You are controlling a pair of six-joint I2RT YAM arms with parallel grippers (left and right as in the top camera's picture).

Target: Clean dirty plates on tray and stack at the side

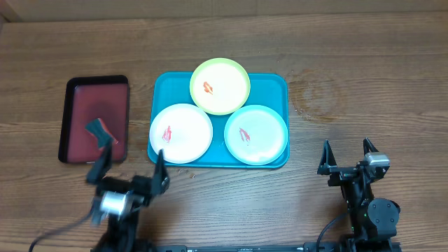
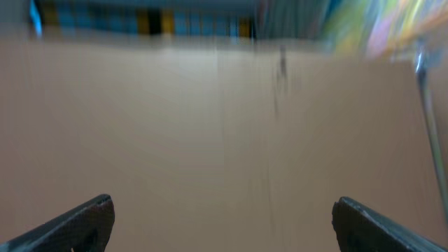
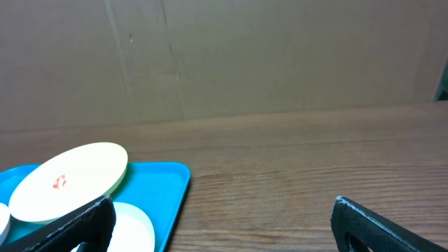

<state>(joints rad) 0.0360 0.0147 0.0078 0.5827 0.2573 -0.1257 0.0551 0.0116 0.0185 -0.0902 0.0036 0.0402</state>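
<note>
Red tray [image 1: 87,101]: ahead of the left gripper [image 1: 129,171], whose jaws are wide apart and empty. Blue tray [image 1: 271,87]: ahead-right of it. It holds a white plate [image 1: 180,133] nearest, a yellow-green plate [image 1: 220,85] farthest, and a mint plate [image 1: 255,134] toward the right gripper [image 1: 346,157], whose jaws are apart and empty. All plates red-smeared.

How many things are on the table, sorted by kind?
Plates: 3 (white plate, yellow-green plate, mint plate)
Trays: 2 (turquoise tray, dark red tray)
Small grey-and-red item on the dark red tray: 1
Total: 6
</note>
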